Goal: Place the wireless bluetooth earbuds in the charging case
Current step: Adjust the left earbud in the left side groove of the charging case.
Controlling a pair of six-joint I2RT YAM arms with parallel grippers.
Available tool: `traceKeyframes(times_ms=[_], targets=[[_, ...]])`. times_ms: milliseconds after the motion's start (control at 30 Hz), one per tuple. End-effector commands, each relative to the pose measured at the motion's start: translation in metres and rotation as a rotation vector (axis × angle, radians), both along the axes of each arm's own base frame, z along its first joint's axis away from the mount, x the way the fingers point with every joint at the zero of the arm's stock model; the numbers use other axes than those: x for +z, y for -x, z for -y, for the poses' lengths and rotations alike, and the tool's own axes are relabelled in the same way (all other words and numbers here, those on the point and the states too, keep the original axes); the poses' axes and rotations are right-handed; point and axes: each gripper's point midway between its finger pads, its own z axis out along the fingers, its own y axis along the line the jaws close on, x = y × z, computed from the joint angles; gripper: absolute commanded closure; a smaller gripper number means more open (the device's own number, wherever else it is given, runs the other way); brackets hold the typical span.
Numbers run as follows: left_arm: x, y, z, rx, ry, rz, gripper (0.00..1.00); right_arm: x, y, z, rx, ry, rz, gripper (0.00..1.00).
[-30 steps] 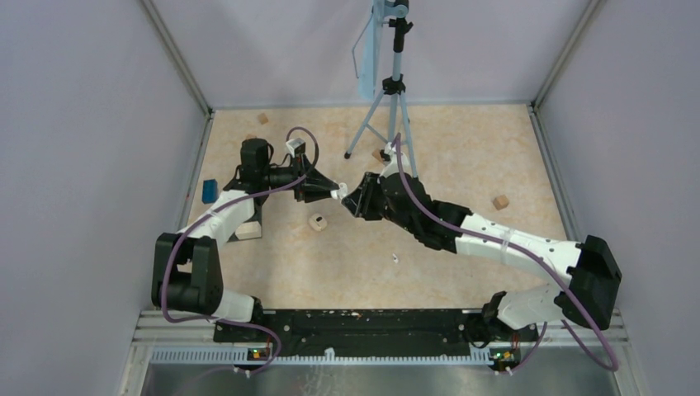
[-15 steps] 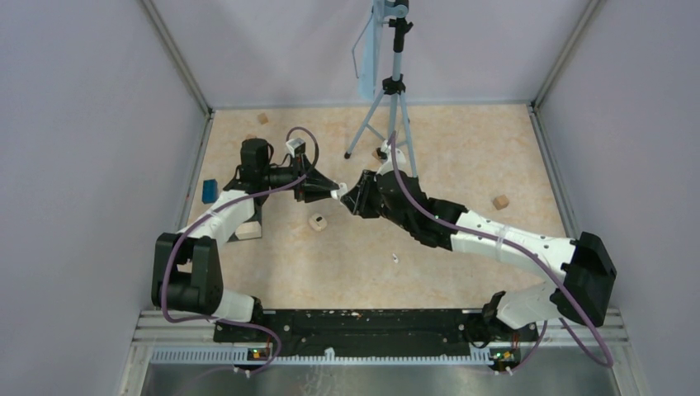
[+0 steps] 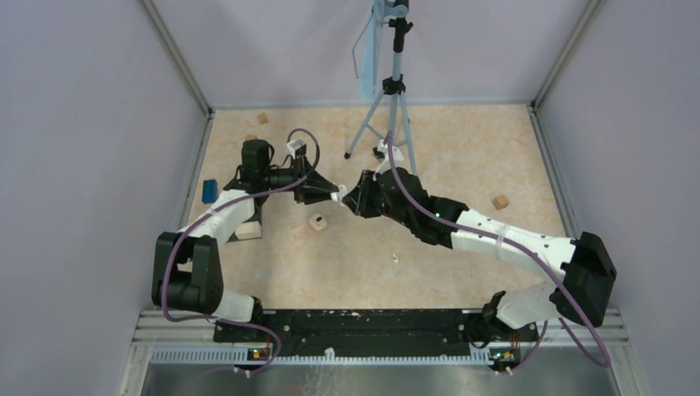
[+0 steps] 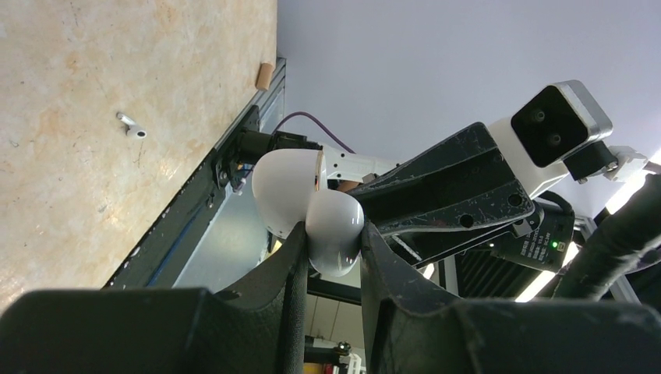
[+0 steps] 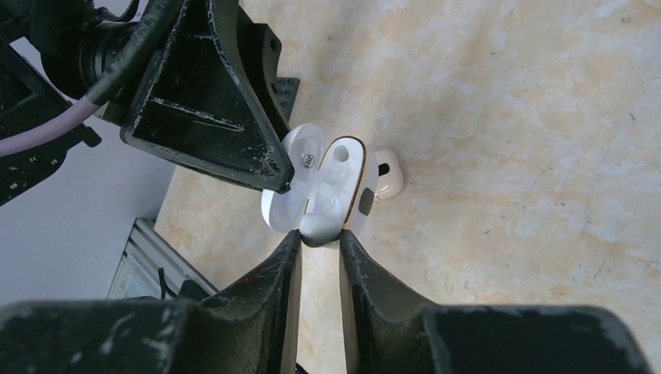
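- Holding the charging case [image 5: 323,175] clear of the table [image 3: 462,148] in the left gripper [image 4: 331,238], clamped tight across the lower shell, lid hinged open; near the table's middle in the top view.
- Pinching one earbud [image 5: 319,227] at the tips of the right gripper [image 5: 318,240], closed on it, reaching in from 4 o'clock and touching the mouth of the open case.
- Probably very light, hard, glossy and slippery; best taken across the rounded bulb, with the stem left free to slide into its well.
- Calls for gentle pressure only: easy to squirt out or twist off line.
- Also lying on the table: a loose earbud [image 3: 395,258] at 5 o'clock of the held case, and a second case [image 3: 317,222] at 7 o'clock.
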Motion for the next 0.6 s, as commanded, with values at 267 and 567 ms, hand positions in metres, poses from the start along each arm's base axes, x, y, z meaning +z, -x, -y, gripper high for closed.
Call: traceKeyframes(times_ms=[267,567], targets=[[0.000,0.011,-0.002,-0.080,0.007,0.022,1.00,0.028,-0.007,-0.007,0.126,0.018,0.108,0.79],[-0.003,0.018,-0.003,-0.105,0.003,0.022,1.00,0.018,0.003,-0.022,0.289,0.076,0.125,0.86]])
